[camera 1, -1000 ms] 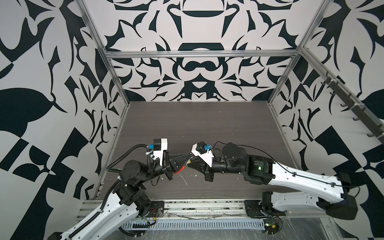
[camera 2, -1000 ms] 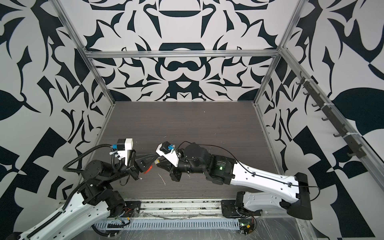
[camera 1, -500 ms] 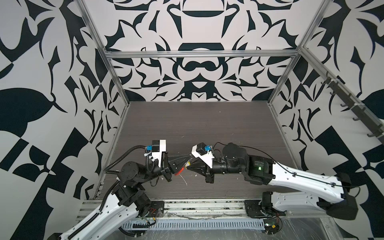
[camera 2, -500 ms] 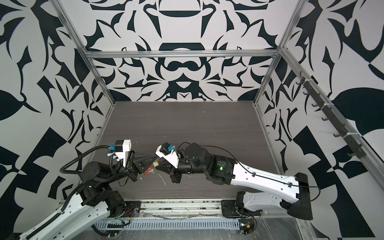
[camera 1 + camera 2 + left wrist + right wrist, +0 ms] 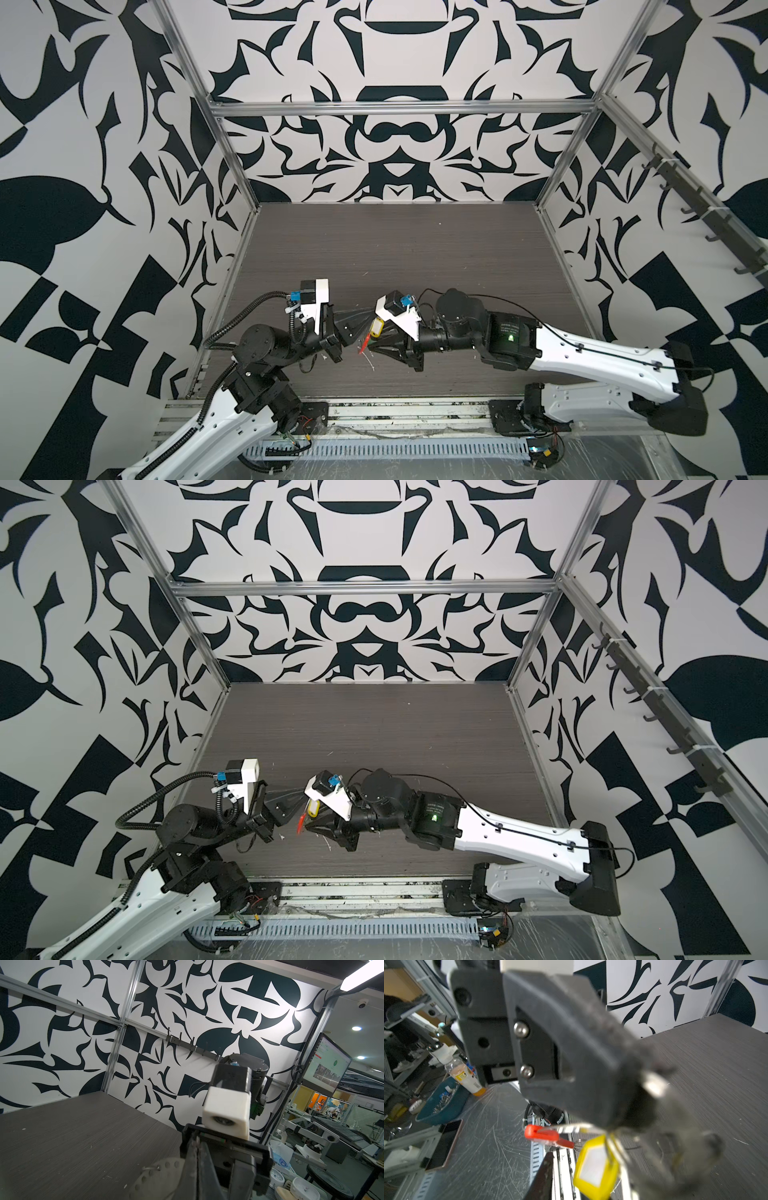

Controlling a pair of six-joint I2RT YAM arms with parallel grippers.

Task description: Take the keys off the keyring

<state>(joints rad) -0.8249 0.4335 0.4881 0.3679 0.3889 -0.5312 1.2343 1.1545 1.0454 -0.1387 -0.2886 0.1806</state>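
Observation:
My two grippers meet tip to tip above the front of the dark table (image 5: 395, 249). The left gripper (image 5: 360, 327) (image 5: 197, 1147) is shut on the keyring, whose perforated silver arc (image 5: 158, 1176) sticks out beside its fingers. The keyring's red sleeve (image 5: 365, 343) (image 5: 300, 824) (image 5: 548, 1136) hangs below the tips. A yellow key (image 5: 376, 328) (image 5: 313, 808) (image 5: 596, 1165) tag dangles from the ring. It hangs between the parted fingers of my right gripper (image 5: 374, 338) (image 5: 591, 1157), which is open, with a gap beside the dark finger (image 5: 544, 1176).
A rail of hooks (image 5: 706, 216) runs along the right wall. An aluminium rail (image 5: 395, 419) borders the table's front edge. Beyond that edge, in the right wrist view, stand a blue bowl (image 5: 442, 1101), a bottle (image 5: 465, 1076) and a phone (image 5: 444, 1145).
The right gripper's jaws have parted from shut. Both arms have hardly moved, and the left gripper still holds the keyring.

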